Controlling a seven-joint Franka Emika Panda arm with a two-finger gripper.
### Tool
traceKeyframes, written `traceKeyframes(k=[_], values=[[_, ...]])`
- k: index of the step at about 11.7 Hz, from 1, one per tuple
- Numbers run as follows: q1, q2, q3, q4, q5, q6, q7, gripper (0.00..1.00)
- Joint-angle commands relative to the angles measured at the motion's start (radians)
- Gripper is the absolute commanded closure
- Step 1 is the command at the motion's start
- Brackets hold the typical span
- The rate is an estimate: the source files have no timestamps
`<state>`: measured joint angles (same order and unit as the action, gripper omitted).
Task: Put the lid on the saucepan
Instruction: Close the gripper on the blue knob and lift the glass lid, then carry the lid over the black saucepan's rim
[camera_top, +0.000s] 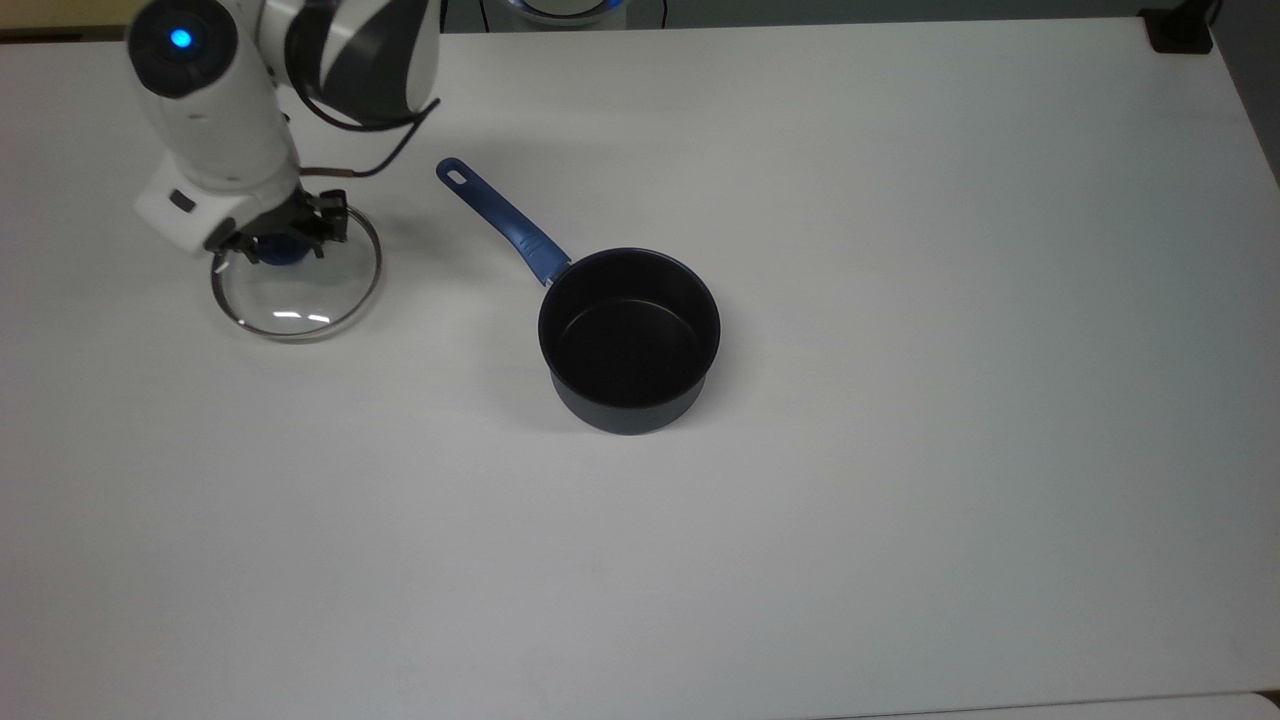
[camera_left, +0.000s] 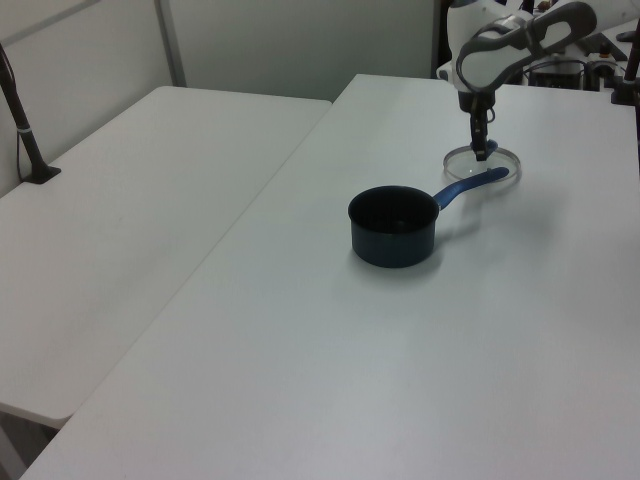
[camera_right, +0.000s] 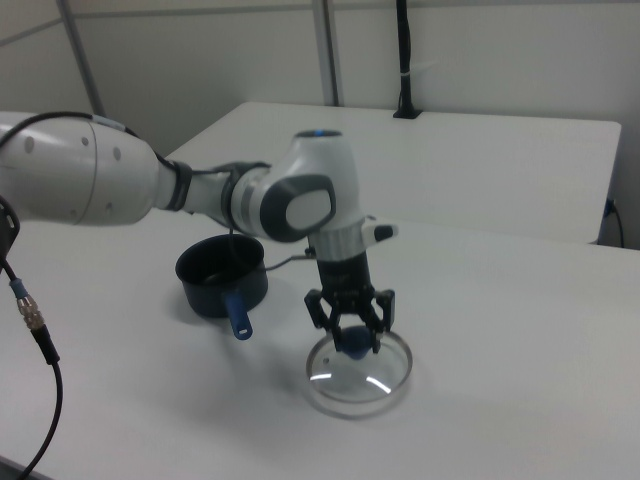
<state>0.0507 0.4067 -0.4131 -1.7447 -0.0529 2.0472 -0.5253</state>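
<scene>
One step in hand: my gripper (camera_right: 350, 335) is down on the blue knob (camera_right: 352, 346) of the glass lid (camera_right: 357, 375), its fingers drawn in against either side of the knob; I judge the lid gripped and the lift begun or about to begin.
Grip: closed around the knob as far as the knob allows, nothing else held.
Lid position: in the right view the lid seems to hang just clear of the white table (camera_right: 520, 330) with a faint shadow under it, though I cannot be sure it has left the surface; in the top view the lid (camera_top: 296, 285) sits at the top view's left, well apart from the pot.
Saucepan position: the dark saucepan (camera_top: 628, 340) stands upright and open near the table's middle, its blue handle (camera_top: 502, 220) reaching toward the lid's side; in the left view the handle's end lies just beside the lid (camera_left: 481, 161).
Next move calls for: raising the lid higher than the saucepan's rim, carrying it over the handle without clipping it, centring the disc over the opening, keeping it level, then lowering and letting go.
Hard to make out: the fingertips' contact on the knob is partly masked by the gripper body in the top view (camera_top: 281, 233); the glass itself is nearly invisible but for its metal rim and glints; in the left view the gripper (camera_left: 481, 150) is too small to read.
</scene>
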Motion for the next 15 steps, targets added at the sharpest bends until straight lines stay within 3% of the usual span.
traceKeyframes(k=[1, 4, 11, 15], values=[[0.014, -0.031, -0.016, 0.14, 0.086, -0.123, 0.036, 0.6], [0.058, -0.028, -0.001, 0.214, 0.096, -0.127, 0.193, 0.6], [0.352, 0.001, -0.001, 0.275, 0.091, -0.231, 0.436, 0.6], [0.446, 0.067, 0.0, 0.327, 0.114, -0.228, 0.504, 0.6]])
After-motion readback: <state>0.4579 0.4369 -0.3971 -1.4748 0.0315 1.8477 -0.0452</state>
